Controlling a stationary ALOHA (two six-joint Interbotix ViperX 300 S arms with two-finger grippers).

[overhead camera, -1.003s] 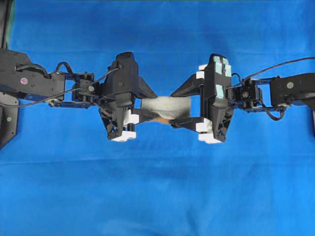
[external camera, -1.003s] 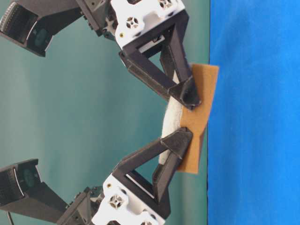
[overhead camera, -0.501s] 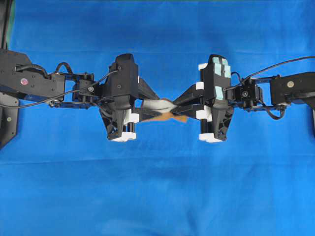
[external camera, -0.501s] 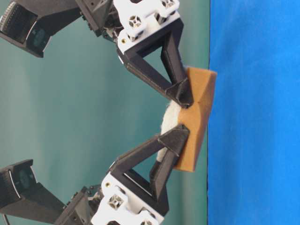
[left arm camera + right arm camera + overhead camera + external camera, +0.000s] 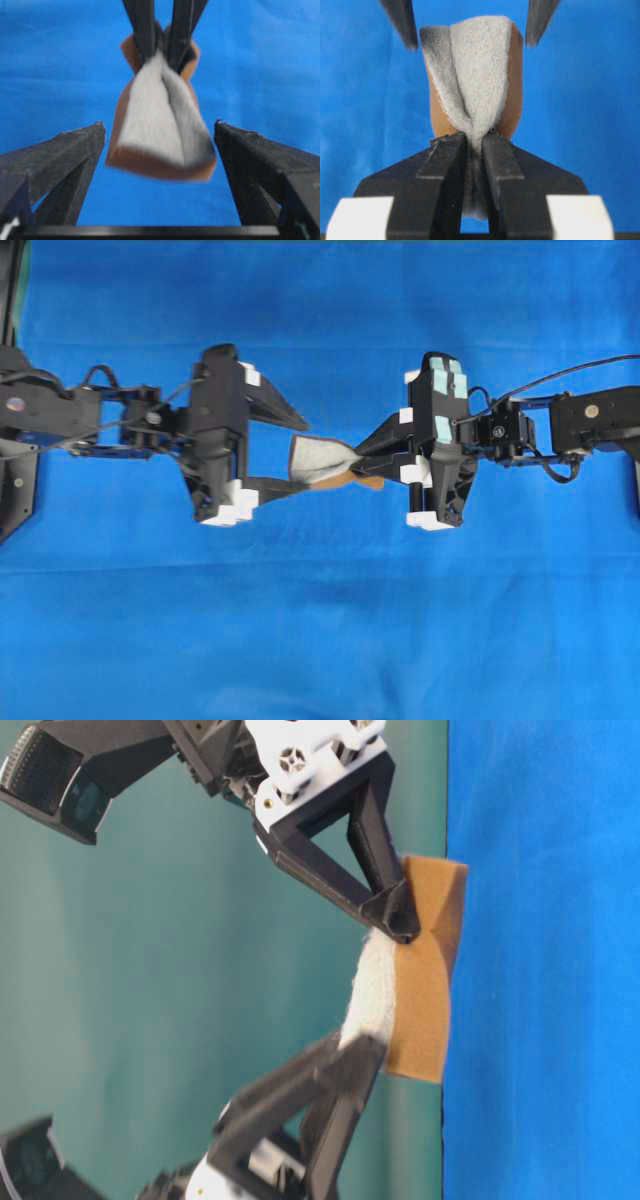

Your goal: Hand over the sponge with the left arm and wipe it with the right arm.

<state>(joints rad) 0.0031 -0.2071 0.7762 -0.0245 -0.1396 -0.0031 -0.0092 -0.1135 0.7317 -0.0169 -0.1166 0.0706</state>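
The sponge [image 5: 320, 460], grey-white fuzz over an orange-brown layer, hangs above the blue cloth between the two arms. My right gripper [image 5: 358, 468], on the arm with teal patches, is shut on the sponge's right end and pinches it into a fold [image 5: 480, 65]; its jaws [image 5: 475, 137] press the fuzz together. My left gripper [image 5: 303, 455], on the plain black arm, is open, its fingers [image 5: 85, 145] apart on either side of the sponge's free end [image 5: 160, 125] without touching it. In the table-level view the right gripper [image 5: 400, 920] holds the sponge [image 5: 420, 990] well above the cloth.
The blue cloth [image 5: 320, 640] covers the whole table under both arms. A teal wall [image 5: 150, 970] stands behind. Black arm mounts sit at the left edge [image 5: 15, 490] and the right edge [image 5: 600, 425].
My right gripper has shut on the sponge and pinched it. My left gripper has opened, let go of the sponge and drawn back to the left.
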